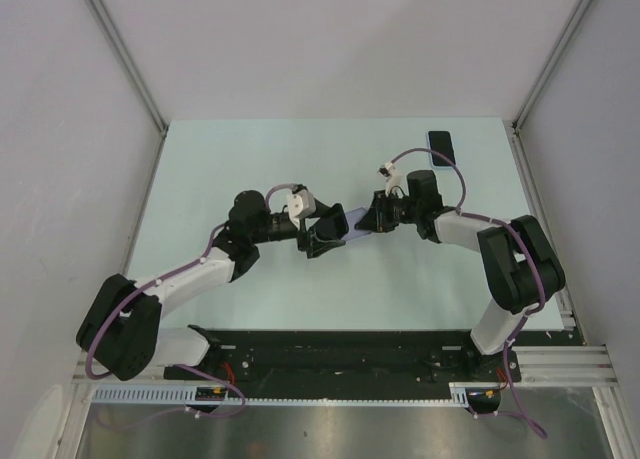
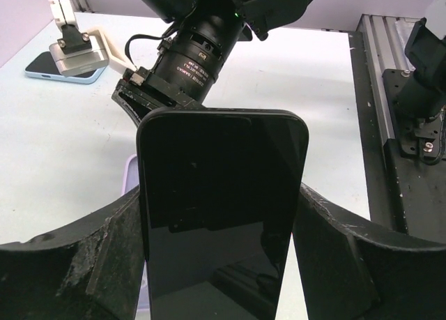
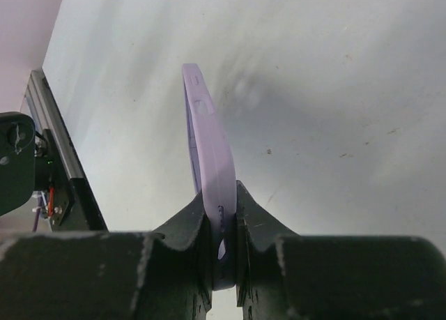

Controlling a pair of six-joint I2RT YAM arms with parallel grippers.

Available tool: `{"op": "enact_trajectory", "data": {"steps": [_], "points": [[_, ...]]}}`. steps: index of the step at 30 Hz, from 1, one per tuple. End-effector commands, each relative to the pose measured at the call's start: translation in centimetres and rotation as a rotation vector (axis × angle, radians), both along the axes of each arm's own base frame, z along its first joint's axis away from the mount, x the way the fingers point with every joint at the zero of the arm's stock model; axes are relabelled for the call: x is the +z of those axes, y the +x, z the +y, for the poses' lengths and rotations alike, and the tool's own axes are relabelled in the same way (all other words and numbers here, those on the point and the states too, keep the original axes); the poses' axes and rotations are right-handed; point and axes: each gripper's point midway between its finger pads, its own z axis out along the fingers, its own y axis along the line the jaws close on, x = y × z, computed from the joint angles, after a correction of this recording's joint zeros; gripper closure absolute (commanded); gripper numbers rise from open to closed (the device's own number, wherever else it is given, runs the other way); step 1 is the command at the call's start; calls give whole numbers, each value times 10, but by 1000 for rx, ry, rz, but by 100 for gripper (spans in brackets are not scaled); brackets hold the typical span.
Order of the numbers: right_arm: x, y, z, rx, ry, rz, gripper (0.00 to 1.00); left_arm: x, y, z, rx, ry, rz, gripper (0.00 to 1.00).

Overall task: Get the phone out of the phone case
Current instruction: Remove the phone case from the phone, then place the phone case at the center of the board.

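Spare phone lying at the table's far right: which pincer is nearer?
Right. The right pincer, clamped on the lilac case, is just near-left of the spare phone; the left pincer, gripping the black phone, sits farther left, beyond the right one.

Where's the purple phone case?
The purple phone case is central in the top view, pinched by the right gripper, beside the left gripper holding the black phone.

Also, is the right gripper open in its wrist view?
No, the right gripper is shut on the thin edge of the lilac phone case.
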Motion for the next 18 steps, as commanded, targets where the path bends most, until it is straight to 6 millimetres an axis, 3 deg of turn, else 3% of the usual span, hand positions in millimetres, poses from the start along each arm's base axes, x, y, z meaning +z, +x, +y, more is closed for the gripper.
{"op": "enact_trajectory", "data": {"steps": [1,6,10,12,13,14,18], "points": [[17,20,-19,-51,-13,-84,100,21,0,0,1,-55,-76,62],[32,21,-61,-79,-36,-95,100,1,8,0,24,22,-70,61],[31,2,-110,-104,-105,-29,100,-12,11,-5,29,79,-72,60],[33,-6,-126,-64,-132,-66,100,-18,11,-9,21,101,-54,60],[31,-21,-129,-41,-148,-26,100,-18,12,-10,26,107,-54,60],[35,-18,-151,-83,-154,-26,100,-18,11,-13,20,116,-52,60],[31,-33,-194,-96,-223,-8,100,-28,10,-22,13,176,-63,60]]}}
